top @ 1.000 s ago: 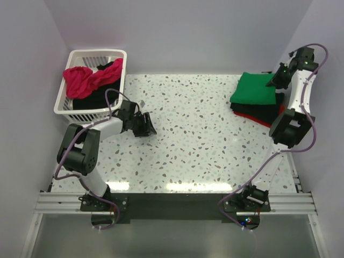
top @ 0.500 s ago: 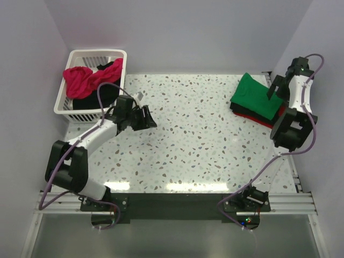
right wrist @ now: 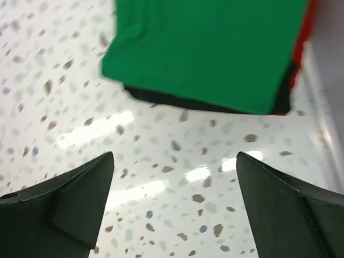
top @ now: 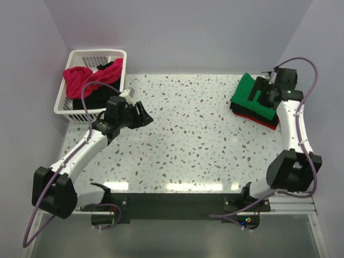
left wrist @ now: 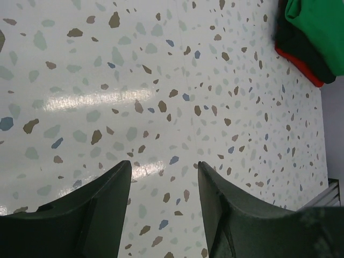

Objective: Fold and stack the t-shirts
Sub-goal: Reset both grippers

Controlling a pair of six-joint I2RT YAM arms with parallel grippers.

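I have the green t-shirt lying folded and flat on top of the stack in the upper right of the overhead view. It rests on a black t-shirt, and a red t-shirt shows as an edge at the bottom of the stack.

My right gripper is up by that stack. Its fingers are spread wide with nothing between them. On the right wrist camera the tips sit low in the frame and the shirt edge is above them, with speckled table showing in the gap.

My left gripper is over bare table in the left half of the overhead view, just beside the white slatted basket. Its fingers are parted and it grips nothing. The stack sits in the far upper right corner of its camera.

In the basket, at the upper left, lie a crumpled magenta-pink t-shirt and some black cloth.
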